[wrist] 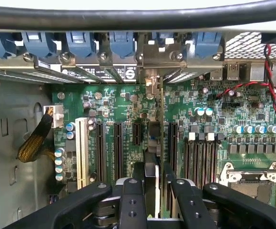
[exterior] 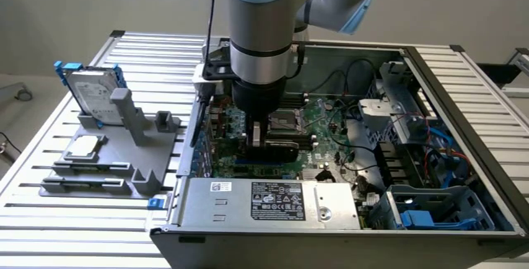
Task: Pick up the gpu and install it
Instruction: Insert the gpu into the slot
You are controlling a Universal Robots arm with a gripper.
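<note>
Gpu clamped edge-on in the claw, lower edge hidden over motherboard.

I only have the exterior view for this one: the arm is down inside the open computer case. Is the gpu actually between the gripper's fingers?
Observer: Yes. In the wrist view the gpu stands edge-on, clamped in the gripper.
Operator: What is it lined up with?
Observer: It runs parallel to the black expansion slots on either side of it.
Operator: Where does its far end point?
Observer: Toward the row of blue latches at the case wall.
</note>
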